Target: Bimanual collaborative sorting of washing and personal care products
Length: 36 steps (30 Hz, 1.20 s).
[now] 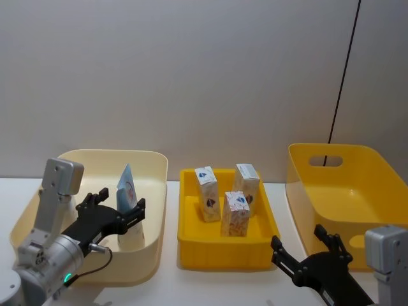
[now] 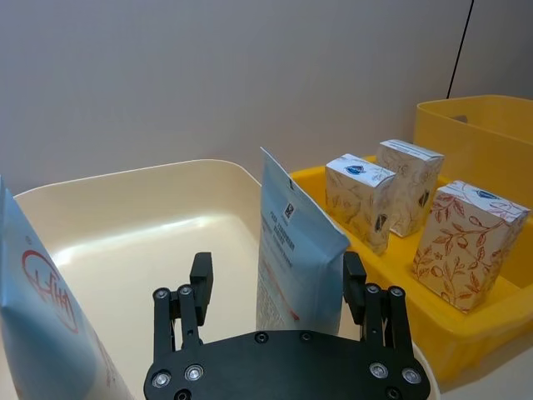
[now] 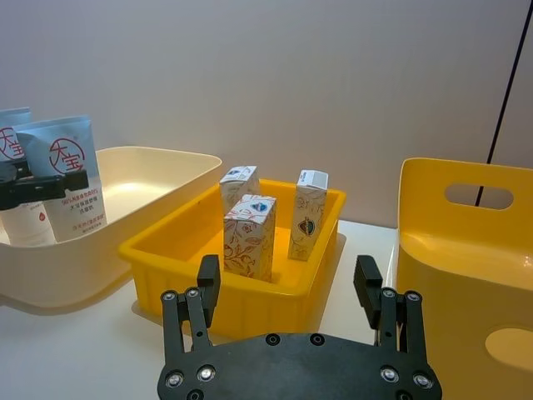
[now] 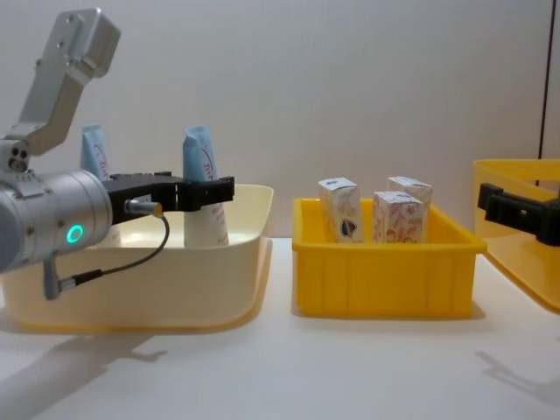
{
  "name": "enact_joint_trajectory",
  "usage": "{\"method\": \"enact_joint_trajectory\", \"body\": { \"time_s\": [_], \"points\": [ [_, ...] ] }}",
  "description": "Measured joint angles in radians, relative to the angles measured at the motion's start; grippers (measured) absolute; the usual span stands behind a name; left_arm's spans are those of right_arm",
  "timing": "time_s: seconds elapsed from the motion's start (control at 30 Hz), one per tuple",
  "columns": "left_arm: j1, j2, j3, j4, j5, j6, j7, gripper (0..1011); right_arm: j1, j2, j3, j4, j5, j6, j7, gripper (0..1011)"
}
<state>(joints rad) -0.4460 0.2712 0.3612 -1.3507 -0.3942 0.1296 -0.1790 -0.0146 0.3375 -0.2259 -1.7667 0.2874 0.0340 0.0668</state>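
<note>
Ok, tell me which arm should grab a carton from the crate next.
Probably right: the right tool is open, empty and faces the cartons in the crate. The left tool is open around a tube in the tub.

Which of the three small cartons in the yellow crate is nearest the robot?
The front carton, by the near wall of the yellow crate; the left carton and back-right carton stand farther back.

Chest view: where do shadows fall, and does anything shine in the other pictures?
Chest view: soft shadows lie on the table under the cream tub and yellow crate, fainter ones near both lower corners. Left wrist view: a bright sheen on the tub's floor.
</note>
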Motion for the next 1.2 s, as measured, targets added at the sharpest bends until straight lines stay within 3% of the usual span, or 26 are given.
{"method": "enact_joint_trajectory", "body": {
  "time_s": [0.47,0.8,1.2],
  "points": [
    [-0.023,-0.020,0.001,0.035,-0.002,-0.005,-0.007,604,0.000,0.000,0.000,0.000,0.000,0.000,0.000,1001],
    [-0.027,-0.023,0.000,0.040,-0.002,-0.008,-0.013,282,0.000,0.000,0.000,0.000,0.000,0.000,0.000,1001],
    [-0.024,-0.010,-0.005,0.022,0.000,-0.044,-0.060,227,0.000,0.000,0.000,0.000,0.000,0.000,0.000,1001]
  ]
}}
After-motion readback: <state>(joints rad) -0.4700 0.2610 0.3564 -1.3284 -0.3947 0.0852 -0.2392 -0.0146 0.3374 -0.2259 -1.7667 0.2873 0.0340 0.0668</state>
